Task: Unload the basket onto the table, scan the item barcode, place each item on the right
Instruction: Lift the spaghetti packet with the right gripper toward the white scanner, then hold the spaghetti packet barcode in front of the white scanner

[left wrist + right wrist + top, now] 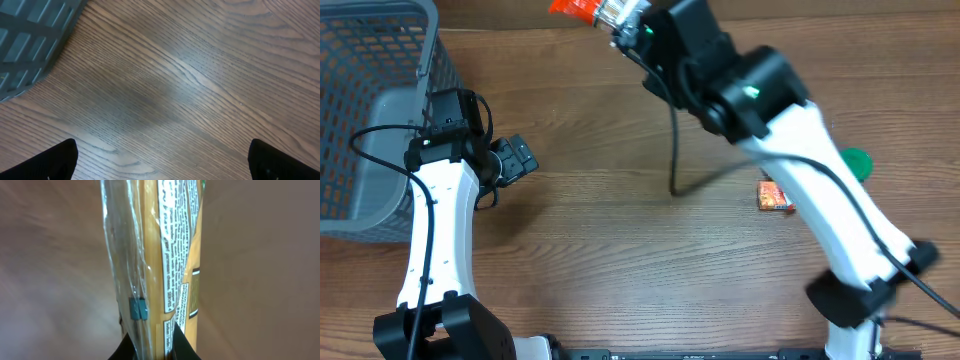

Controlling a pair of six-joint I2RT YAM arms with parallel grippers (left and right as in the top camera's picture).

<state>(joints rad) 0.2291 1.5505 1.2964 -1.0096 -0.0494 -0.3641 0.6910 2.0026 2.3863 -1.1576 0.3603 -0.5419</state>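
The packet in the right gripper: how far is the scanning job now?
Done: the right gripper is shut on the packet and holds it above the far edge of the table. In hand: presenting it; the right wrist view shows printed text, no barcode. Left: the scan itself; no scanner is visible. The left gripper hangs open beside the basket.

Basket far left, cable centre.

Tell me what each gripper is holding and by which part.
The right gripper pinches the plastic-wrapped orange packet by one end, beside its printed text. The left gripper is open and holds nothing.
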